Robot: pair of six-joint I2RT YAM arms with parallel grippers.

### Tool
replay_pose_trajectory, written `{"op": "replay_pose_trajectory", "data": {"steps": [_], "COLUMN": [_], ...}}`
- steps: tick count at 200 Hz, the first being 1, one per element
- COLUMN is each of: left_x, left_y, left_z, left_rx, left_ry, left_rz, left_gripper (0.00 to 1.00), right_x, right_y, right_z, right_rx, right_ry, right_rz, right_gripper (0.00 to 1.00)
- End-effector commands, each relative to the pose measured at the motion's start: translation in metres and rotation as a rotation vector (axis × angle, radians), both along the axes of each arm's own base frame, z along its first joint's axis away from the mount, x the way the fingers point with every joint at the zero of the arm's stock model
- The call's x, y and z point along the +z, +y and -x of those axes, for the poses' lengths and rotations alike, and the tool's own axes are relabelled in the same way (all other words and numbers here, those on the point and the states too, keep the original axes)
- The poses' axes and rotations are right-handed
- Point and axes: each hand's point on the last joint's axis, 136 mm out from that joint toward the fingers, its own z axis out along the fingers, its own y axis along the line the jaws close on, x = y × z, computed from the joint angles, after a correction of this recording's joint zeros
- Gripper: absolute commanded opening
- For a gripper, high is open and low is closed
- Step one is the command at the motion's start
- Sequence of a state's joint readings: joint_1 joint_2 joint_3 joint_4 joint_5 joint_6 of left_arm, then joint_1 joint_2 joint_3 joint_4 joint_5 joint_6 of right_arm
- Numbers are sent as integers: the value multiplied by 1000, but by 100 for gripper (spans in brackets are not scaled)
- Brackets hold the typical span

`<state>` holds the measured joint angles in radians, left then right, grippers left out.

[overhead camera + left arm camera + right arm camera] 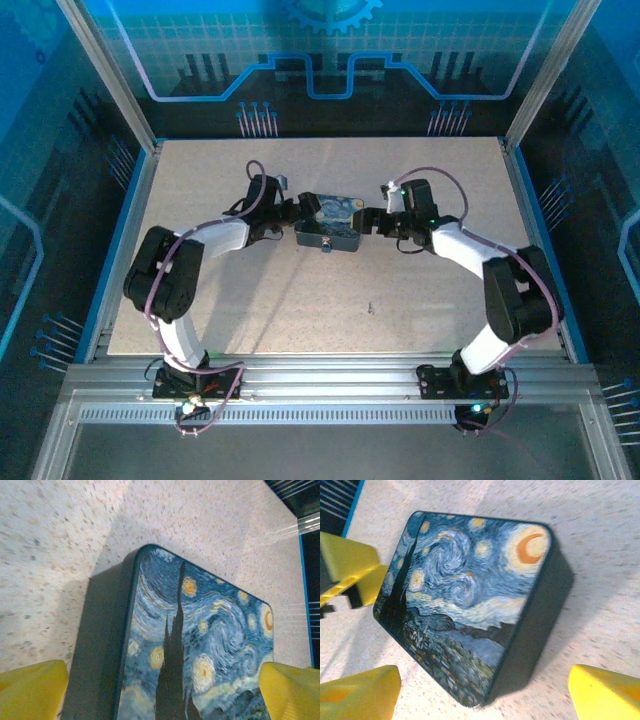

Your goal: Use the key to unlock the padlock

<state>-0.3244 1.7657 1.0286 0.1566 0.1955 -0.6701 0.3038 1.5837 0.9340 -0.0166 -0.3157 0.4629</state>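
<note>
A small bluish padlock [328, 246] hangs at the front face of a box printed with blue and yellow swirls [329, 221], at mid table. The key [371, 307] is a dark speck lying alone on the table, nearer the arms. My left gripper [297, 212] stands open at the box's left end, its yellow fingers [30, 690] either side of the lid [200, 645]. My right gripper [369, 220] stands open at the box's right end, its fingers [605, 695] wide apart around the box's corner [470, 605]. Neither gripper holds anything.
The box rests on a speckled beige table [300, 310] framed by blue rails and an aluminium edge at the front. The left gripper's yellow fingers [350, 565] show beyond the box in the right wrist view. Open tabletop lies between the box and the arm bases.
</note>
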Motion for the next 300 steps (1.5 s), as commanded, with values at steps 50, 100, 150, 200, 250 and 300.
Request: {"op": "replay_pose_trajectory", "data": {"steps": [50, 100, 150, 200, 250, 300], "left_x": [53, 35, 17, 16, 16, 17], "left_y": [13, -16, -22, -21, -20, -20], "left_z": [66, 130, 144, 144, 144, 144], "left_rx": [-39, -105, -107, -105, -101, -101], "left_ry": [-109, -41, -4, -5, -7, -7], "left_rz": [-59, 13, 34, 38, 32, 25], "left_gripper": [99, 98, 98, 98, 98, 99], "right_x": [-11, -50, -69, -81, -91, -100], "right_y": [-33, -19, 0, 0, 5, 4], "right_z": [118, 185, 208, 205, 202, 204], "right_rx": [41, 165, 250, 234, 239, 237], "right_ry": [171, 340, 419, 438, 463, 484], "right_rz": [229, 286, 337, 401, 412, 425], "right_gripper": [77, 64, 55, 49, 42, 34]}}
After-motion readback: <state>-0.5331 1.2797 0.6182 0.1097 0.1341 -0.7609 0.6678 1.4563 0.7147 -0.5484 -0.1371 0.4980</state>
